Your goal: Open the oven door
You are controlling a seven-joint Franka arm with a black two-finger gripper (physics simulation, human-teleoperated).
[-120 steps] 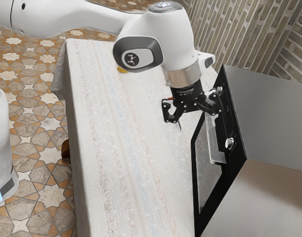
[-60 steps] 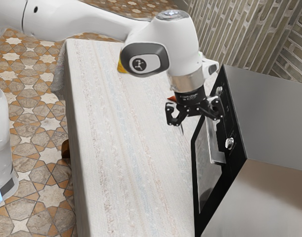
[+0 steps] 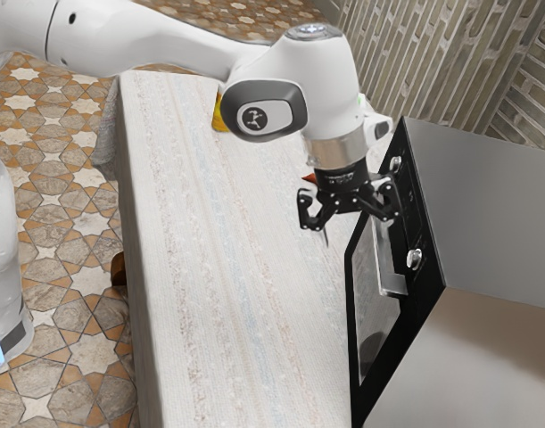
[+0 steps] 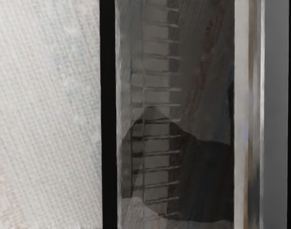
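Right now the hand [image 3: 351, 219] hangs at the oven's front with its two fingers spread apart, near the far end of the handle [image 3: 393, 284]; whether either finger touches it, I cannot tell. The oven door [image 3: 368, 312] is shut, its dark-framed glass facing the cloth-covered bench [image 3: 210, 267]. In the wrist view, rack bars [image 4: 157, 89] show through the glass, beside the long pale handle. Two knobs sit on the oven [image 3: 495, 205], and a yellow thing [image 3: 219, 116] is partly hidden behind the arm.

Pale tablecloth [image 3: 218, 267]; patterned floor [image 3: 67, 312]; tiled wall [image 3: 433, 71]; yellow object [image 3: 218, 121].
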